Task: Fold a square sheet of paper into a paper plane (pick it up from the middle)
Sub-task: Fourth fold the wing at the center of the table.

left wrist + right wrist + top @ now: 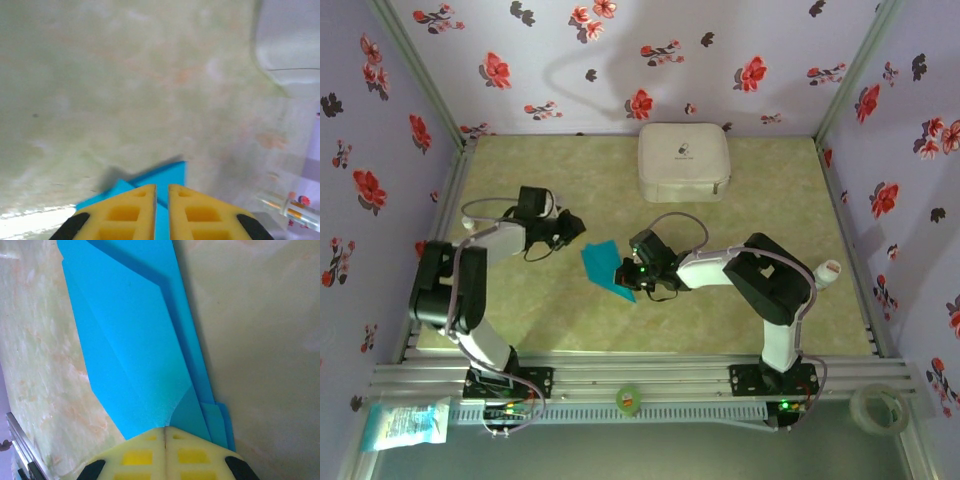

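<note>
No word or number can be read anywhere. The white case (684, 160) at the upper middle of the overhead frame carries a small dark mark on its lid, perhaps a logo, too small to make out. The blue-and-white packet (405, 424) at lower left bears print, blurred past reading.

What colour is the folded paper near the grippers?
The folded paper is plain turquoise-blue; right wrist view.

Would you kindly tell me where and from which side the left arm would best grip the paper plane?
Likely the wide end, edge-on from the left, pinching across the layers. The paper plane is thin, the right gripper is shut on its narrow end, and that wide end lies at the tips of the left gripper.
</note>
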You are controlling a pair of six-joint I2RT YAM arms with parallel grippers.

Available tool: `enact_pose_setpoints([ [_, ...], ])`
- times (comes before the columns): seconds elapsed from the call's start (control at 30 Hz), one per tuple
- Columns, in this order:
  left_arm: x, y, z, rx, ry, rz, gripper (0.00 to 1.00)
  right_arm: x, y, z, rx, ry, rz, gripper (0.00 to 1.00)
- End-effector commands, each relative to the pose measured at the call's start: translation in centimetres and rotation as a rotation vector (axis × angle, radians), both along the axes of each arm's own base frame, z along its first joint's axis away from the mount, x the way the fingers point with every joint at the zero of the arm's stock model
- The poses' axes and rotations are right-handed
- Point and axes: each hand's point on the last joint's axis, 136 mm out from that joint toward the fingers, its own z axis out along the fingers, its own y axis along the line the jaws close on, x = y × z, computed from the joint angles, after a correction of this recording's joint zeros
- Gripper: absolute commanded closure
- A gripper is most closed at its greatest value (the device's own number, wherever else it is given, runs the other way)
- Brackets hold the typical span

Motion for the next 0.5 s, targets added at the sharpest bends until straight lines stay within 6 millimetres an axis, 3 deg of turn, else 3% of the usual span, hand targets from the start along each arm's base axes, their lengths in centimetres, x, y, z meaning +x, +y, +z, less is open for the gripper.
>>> enact_pose_setpoints([
  [0.0,-1.9,-1.5,0.9,-0.001,-0.006,-0.045,0.86,-2.7,-4.1,-5.1,-0.2,0.134,-0.012,1.0],
  [0.27,-6.0,-6.2,-2.0,-0.052,0.046,-0.179,0.87,-2.5,-3.9,-4.6,-0.189,0.128,-0.019,1.0],
  [0.47,-6.5,-6.8,-5.5,-0.013,0.107,-0.193,0.88,-2.4,-3.6,-4.2,-0.173,0.127,-0.017,0.99],
])
